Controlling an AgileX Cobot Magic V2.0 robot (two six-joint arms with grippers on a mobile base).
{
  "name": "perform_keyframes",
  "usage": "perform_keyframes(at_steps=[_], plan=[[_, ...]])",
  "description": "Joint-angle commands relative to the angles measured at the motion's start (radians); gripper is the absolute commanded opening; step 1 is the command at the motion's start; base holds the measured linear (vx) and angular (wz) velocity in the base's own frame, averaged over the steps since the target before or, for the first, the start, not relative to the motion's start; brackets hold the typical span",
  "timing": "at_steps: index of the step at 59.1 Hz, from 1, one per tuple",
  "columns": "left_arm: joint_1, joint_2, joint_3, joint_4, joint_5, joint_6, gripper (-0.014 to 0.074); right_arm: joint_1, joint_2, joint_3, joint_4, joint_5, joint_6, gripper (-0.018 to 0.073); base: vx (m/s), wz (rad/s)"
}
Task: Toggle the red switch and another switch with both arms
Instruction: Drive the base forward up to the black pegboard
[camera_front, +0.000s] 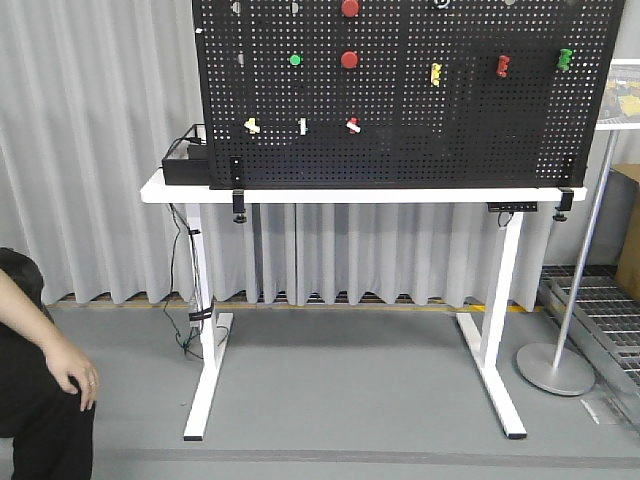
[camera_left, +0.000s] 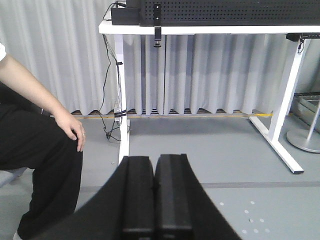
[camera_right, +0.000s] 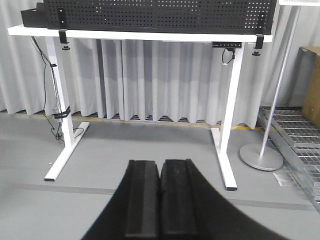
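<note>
On the black pegboard (camera_front: 400, 150), the red switch (camera_front: 353, 124) is a small red lever with a whitish tip in the bottom row. The cream lobed switch (camera_front: 252, 126) sits further left in that row, with a slim white toggle (camera_front: 303, 126) between them. My left gripper (camera_left: 154, 159) is shut with nothing in it, low over the grey floor and far from the board. My right gripper (camera_right: 160, 162) is also shut and holds nothing, facing the table from a distance. Neither arm shows in the front view. Both wrist views see only the board's bottom edge.
The board stands on a white table (camera_front: 300, 192) beside a black box (camera_front: 185, 160). Round red buttons (camera_front: 349, 59), a green button (camera_front: 295, 60) and yellow (camera_front: 436, 73), red (camera_front: 502, 67) and green (camera_front: 565, 59) levers fill the board. A seated person (camera_left: 35, 130) is left; a pole stand (camera_front: 555, 368) right.
</note>
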Motion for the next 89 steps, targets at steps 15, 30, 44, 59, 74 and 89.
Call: perform_keyframes(at_steps=[15, 30, 44, 59, 74, 89], plan=[[0.001, -0.007, 0.019, -0.01, -0.086, -0.002, 0.0002, -0.005, -0.01, 0.005, -0.009, -0.076, -0.006, -0.0006, 0.0, -0.01], [0.001, -0.007, 0.019, -0.01, -0.086, -0.002, 0.0002, -0.005, -0.009, 0.005, -0.009, -0.076, -0.007, -0.0006, 0.0, 0.0], [0.001, -0.007, 0.019, -0.01, -0.086, -0.002, 0.0002, -0.005, -0.009, 0.005, -0.009, -0.076, -0.008, -0.0006, 0.01, -0.01], [0.001, -0.007, 0.019, -0.01, -0.086, -0.002, 0.0002, -0.005, -0.009, 0.005, -0.009, -0.076, -0.008, -0.0006, 0.08, -0.04], [0.001, -0.007, 0.019, -0.01, -0.086, -0.002, 0.0002, -0.005, -0.009, 0.005, -0.009, -0.076, -0.008, -0.0006, 0.17, 0.02], [0.001, -0.007, 0.019, -0.01, -0.086, -0.002, 0.0002, -0.004, -0.009, 0.005, -0.009, -0.076, -0.008, -0.0006, 0.21, 0.02]])
